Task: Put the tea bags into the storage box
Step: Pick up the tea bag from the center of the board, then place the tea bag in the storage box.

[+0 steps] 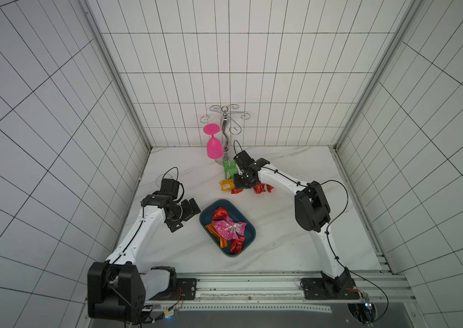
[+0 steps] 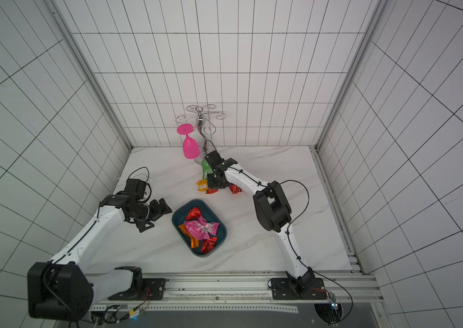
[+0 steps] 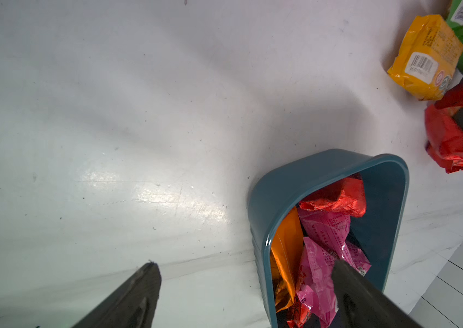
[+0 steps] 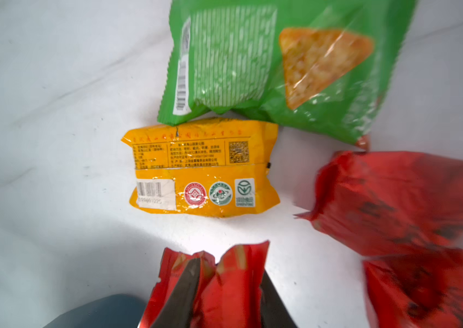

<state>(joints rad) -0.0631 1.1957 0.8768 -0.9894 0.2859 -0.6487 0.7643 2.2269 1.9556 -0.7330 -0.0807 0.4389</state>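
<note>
Right claw [image 4: 229,269] clenched on red sachet [image 4: 234,289], lower centre of right wrist view; best lift straight, clear of yellow sachet [image 4: 202,167], carry over box [image 1: 236,209]; left claw [image 3: 244,263] spread, empty

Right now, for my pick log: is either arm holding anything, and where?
Right jaws pinch a red sachet across its sides, sealed end poking past them. Left jaws: open, empty.

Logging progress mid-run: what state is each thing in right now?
storage box: upright, partly filled with tea bags
right hand: closed on a red tea bag
left hand: open, empty
yellow tea bag: lying on table, outside box
loose red tea bags: lying on table
green packet: lying flat
pink glass: hanging upside down on rack
</note>
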